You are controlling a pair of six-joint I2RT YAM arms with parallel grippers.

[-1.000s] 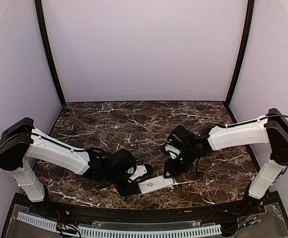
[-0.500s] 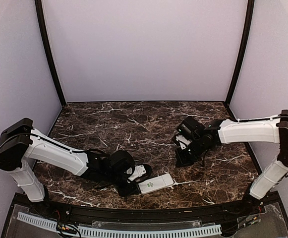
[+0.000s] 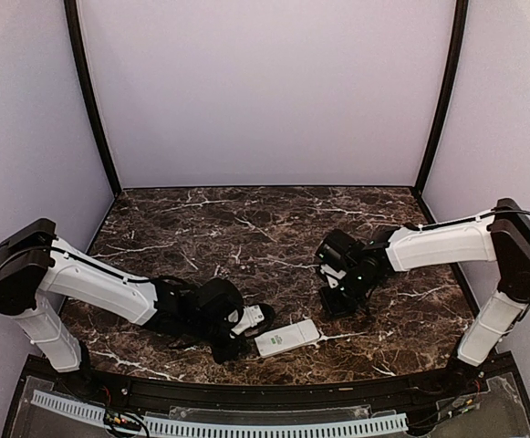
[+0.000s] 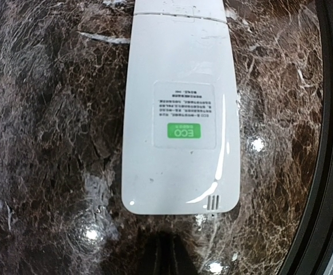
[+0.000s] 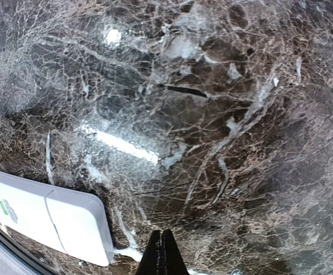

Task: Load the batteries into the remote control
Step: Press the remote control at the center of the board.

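The remote control (image 3: 287, 338) is a white handset lying back side up on the dark marble table near the front edge, a green label (image 4: 184, 133) on its back and its cover seam closed. My left gripper (image 3: 244, 341) sits just off the remote's left end; its fingers (image 4: 163, 255) are together and hold nothing. My right gripper (image 3: 334, 305) hovers a little up and right of the remote, fingers (image 5: 162, 252) pressed shut and empty, with the remote (image 5: 46, 220) at the lower left of its view. The batteries are out of view.
A black raised rim (image 3: 265, 388) borders the table's near edge right beside the remote, also seen as the rim (image 4: 326, 143) in the left wrist view. Purple walls and black corner posts (image 3: 91, 100) close in the back and sides.
The right gripper left the remote's right end, shut, and now hovers just beside it. The left gripper closed and drew slightly back from the remote's left end. The remote stayed put.
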